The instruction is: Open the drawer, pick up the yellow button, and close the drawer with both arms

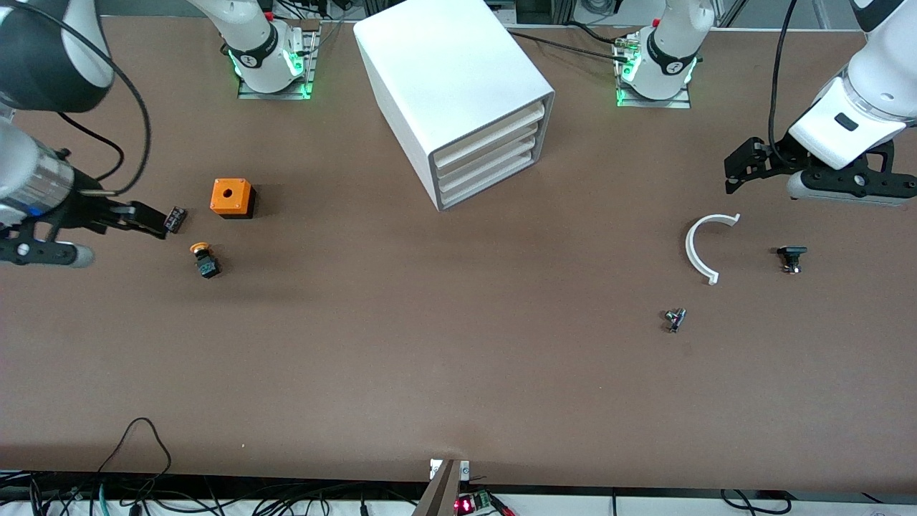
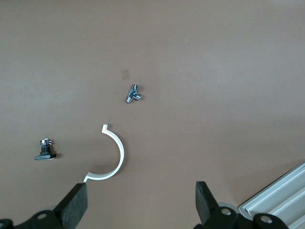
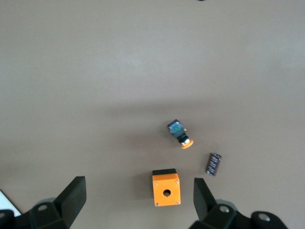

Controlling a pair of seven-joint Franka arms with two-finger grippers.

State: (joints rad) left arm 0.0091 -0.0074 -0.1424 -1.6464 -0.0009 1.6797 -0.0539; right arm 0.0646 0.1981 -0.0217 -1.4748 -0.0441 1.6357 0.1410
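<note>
The white cabinet [image 1: 451,79] stands at the middle of the table, nearer the bases. Its top drawer [image 1: 494,129] is shut, level with the three fronts below it. The button [image 1: 203,259], with an orange-yellow cap and a dark body, lies on the table toward the right arm's end; it also shows in the right wrist view [image 3: 180,133]. My right gripper [image 1: 150,218] [image 3: 138,200] is open and empty, up over the table beside the orange cube [image 1: 233,198] [image 3: 166,193]. My left gripper [image 1: 734,172] [image 2: 140,202] is open and empty, over the table by the white arc [image 1: 698,247] [image 2: 114,157].
A small black part [image 1: 175,217] [image 3: 213,163] lies beside the button. Toward the left arm's end lie a metal fitting [image 1: 674,319] [image 2: 134,94] and a black part with a metal tip [image 1: 791,256] [image 2: 45,151]. The cabinet's corner [image 2: 281,202] shows in the left wrist view.
</note>
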